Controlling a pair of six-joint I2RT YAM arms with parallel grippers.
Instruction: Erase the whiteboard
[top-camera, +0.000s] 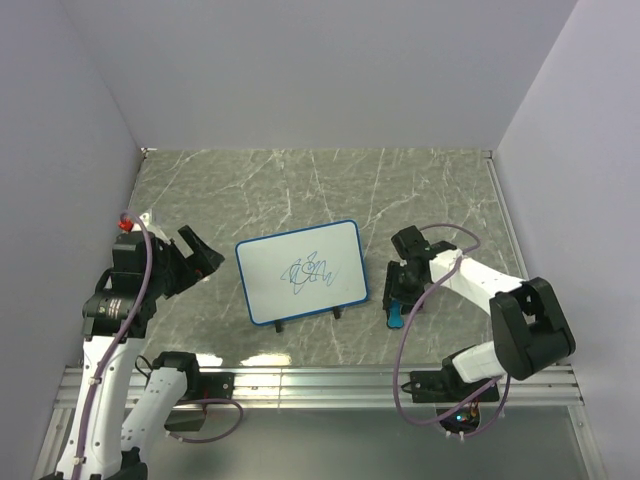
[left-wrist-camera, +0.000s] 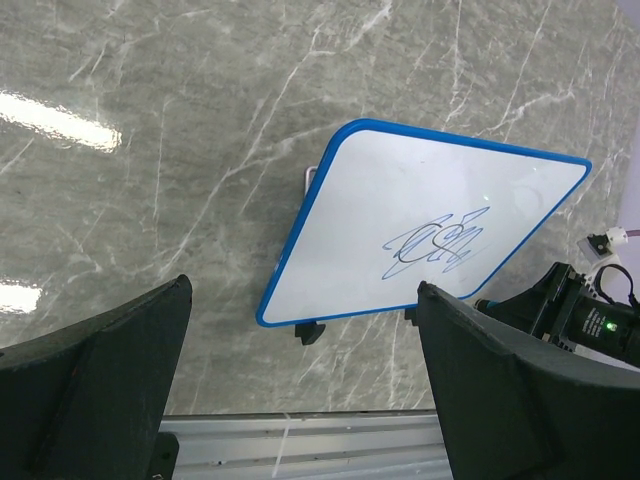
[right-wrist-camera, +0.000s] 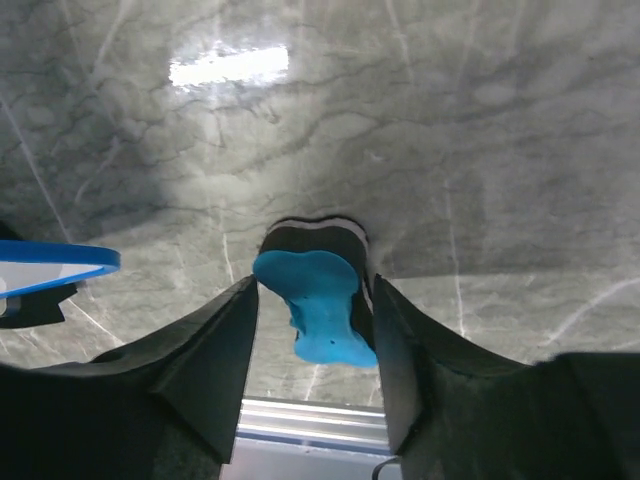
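Top external: set high above the near edge of the table (top-camera: 300, 180), facing down and forward, far enough back to take in the whole whiteboard (top-camera: 302, 272) and the ground on both sides of it.

Left wrist: rides on the left tool (left-wrist-camera: 303, 290), left of the whiteboard, looks down and across from middle range, frames the entire board.

Right wrist: sits low on the right tool (right-wrist-camera: 315, 285), right of the whiteboard, very near the table, catches only a blue corner of the board at its left edge.

Shared by all three: the whiteboard.
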